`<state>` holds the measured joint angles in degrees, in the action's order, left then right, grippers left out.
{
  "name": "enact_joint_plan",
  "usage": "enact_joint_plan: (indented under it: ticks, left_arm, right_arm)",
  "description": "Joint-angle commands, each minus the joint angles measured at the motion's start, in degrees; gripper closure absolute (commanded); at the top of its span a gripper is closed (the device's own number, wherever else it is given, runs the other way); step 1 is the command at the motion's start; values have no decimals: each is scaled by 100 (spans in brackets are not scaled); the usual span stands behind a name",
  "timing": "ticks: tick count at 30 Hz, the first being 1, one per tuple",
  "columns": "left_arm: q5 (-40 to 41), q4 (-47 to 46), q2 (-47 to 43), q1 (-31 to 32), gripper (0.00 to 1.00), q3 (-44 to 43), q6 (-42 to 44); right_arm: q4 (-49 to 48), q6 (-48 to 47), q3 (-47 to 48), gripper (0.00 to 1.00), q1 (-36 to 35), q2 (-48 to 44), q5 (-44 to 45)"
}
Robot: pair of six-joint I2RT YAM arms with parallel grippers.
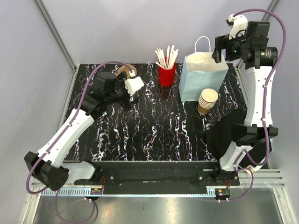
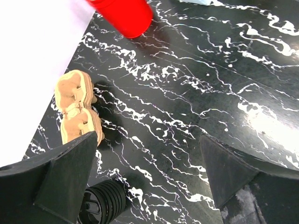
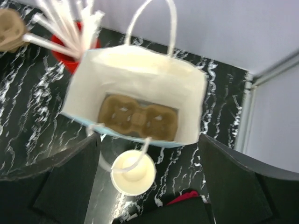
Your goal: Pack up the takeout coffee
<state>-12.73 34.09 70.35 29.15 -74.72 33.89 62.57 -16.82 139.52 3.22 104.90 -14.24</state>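
Where the arms are bolted on, at the near edge, the black table (image 1: 154, 135) with white swirls begins. From there the left arm reaches up the left side. The left gripper (image 2: 148, 140) is opened wide and holds nothing. It hangs well above the table. A stack of tan cardboard cup trays (image 2: 77, 107) lies just beside its left finger, by the far left edge.

On the right side, a stack of brown paper cups (image 1: 208, 100) stands just in front of the pale blue paper bag (image 1: 201, 81). I cannot tell where the takeout coffee is, because the only brown cups I see sit in that stack. The bag stands up with its mouth open. One brown cup tray (image 3: 138, 116) lies flat on the bag's floor. One white bag handle stands up from the bag's front rim. The right gripper (image 3: 148, 137) hangs high over the bag's mouth, its fingers far apart, with nothing between them.

Left of the bag stands a red cup (image 1: 167, 74) full of white sticks (image 1: 167, 55).
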Motion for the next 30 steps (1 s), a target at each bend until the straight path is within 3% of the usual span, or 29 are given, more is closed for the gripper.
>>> enact_joint_plan:
  ticks: [1,9,13,23,30]
  left_arm:
    - [306,-534,23,-119,1,54,-233]
    - [78,-578,199,-655,1,54,-295]
    - [7,-675,313,-972,1,211,-330]
    - [-352,-1562,155,-1482,1,1466,-217]
    - [-344,-2440,-319,-1500,1,2460,-198]
  right_arm:
    - [-455,-277,-785,10,-217,-898,-623]
    - [-667,-1156,-3052,21,-226,-2526,-1686]
    - [-649,-1613,-4045,25,-226,-3369,-1732]
    - [-1587,-1193,-6225,29,-217,-3828,-328]
    - [-2353,-674,-6526,36,-138,-3301,553]
